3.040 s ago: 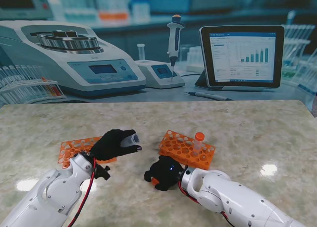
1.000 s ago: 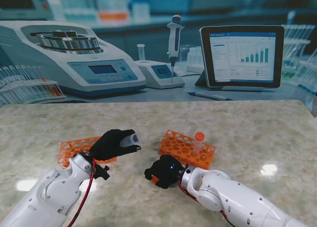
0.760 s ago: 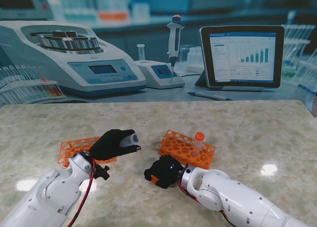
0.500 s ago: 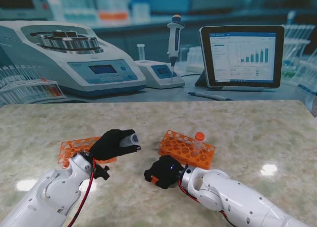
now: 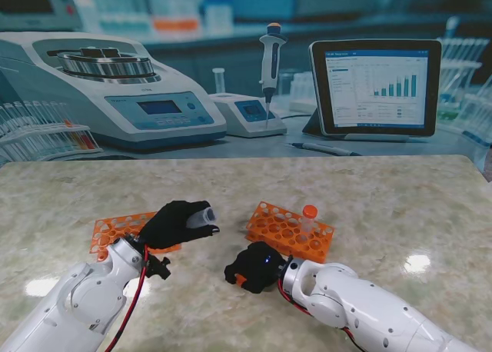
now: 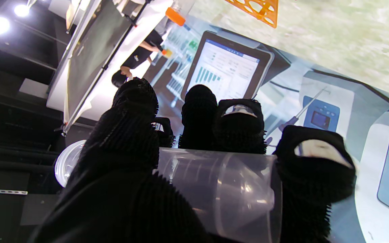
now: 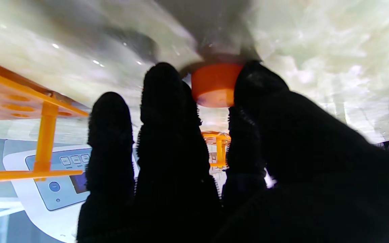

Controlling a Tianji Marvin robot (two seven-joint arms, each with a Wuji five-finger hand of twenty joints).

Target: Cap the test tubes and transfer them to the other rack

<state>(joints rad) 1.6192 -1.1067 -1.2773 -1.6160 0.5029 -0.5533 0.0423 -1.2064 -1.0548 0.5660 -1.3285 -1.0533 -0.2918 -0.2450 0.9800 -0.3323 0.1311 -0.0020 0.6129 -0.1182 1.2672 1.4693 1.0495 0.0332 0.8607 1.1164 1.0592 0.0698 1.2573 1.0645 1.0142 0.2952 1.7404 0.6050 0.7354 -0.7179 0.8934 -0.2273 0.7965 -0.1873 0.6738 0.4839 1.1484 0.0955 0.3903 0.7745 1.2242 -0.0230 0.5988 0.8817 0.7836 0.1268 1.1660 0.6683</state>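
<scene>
The left hand [image 5: 178,223] grips 1 open test tube [image 6: 214,189] lying across its fingers [image 6: 198,118], mouth exposed for capping; the right hand [image 5: 252,267] fingers [image 7: 167,101] pinch the orange cap [image 7: 214,84] against the table [image 5: 369,190].

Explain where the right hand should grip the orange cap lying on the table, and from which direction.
Grip the orange cap by its round side wall, coming in level from the side, low along the table, with fingers on opposite sides. It sits flat on the table, so only the wall offers purchase; the right hand is placed so.
</scene>
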